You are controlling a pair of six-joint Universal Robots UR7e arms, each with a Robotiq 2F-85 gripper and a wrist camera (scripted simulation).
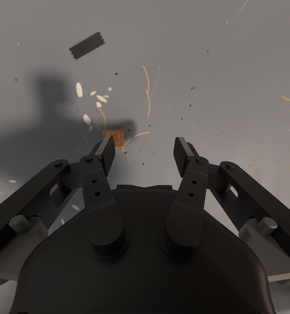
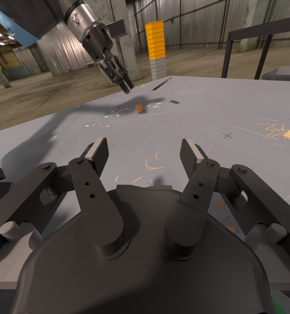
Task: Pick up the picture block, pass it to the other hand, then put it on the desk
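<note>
Wooden picture block (image 1: 118, 139), tan with a red star outline on its face, stood on the grey desk (image 1: 208, 85), untouched by either arm. Left gripper (image 1: 144, 153) hung above the desk with its jaws spread wide and nothing between them; its left fingertip overlapped the block's near corner in the left wrist view, though the right wrist view showed that gripper (image 2: 128, 88) well above the block (image 2: 138, 108), with its shadow across it. Right gripper (image 2: 144, 153) was also wide open and empty, low over the desk (image 2: 208, 110) and well apart from the block. A strip of dark tape (image 1: 87, 45) lay farther along the desk. Stacked yellow and grey bins (image 2: 156, 49) stood beyond the far edge.
</note>
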